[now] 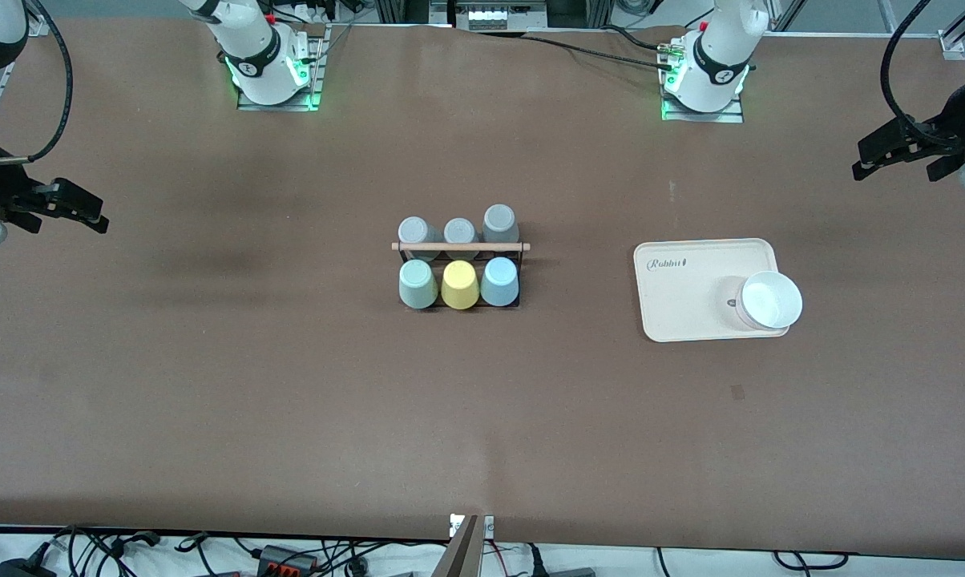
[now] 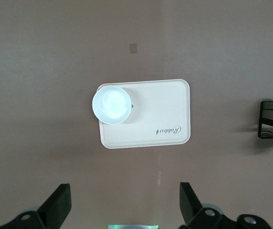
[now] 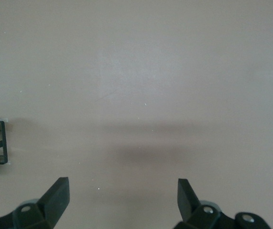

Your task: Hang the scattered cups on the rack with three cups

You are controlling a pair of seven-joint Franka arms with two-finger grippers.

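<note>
Your front view looks down from high across the table; both wrist views face straight down, sharing the rack [image 1: 460,264] edge.

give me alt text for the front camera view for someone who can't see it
A black wire rack at mid-table holds six upside-down cups: three grey cups in the farther row, then a mint green cup, yellow cup and light blue cup nearer the camera. Toward the left arm's end, a white cup sits on a beige tray. The left claw and right claw wait open at the table's ends.

Left gripper [image 1: 861,167] raised over table's left-arm end, fingers [image 2: 60,202] spread wide, holding nothing; right gripper [image 1: 98,220] raised over right-arm end, fingers [image 3: 59,194] likewise apart; both arms waiting.
</note>
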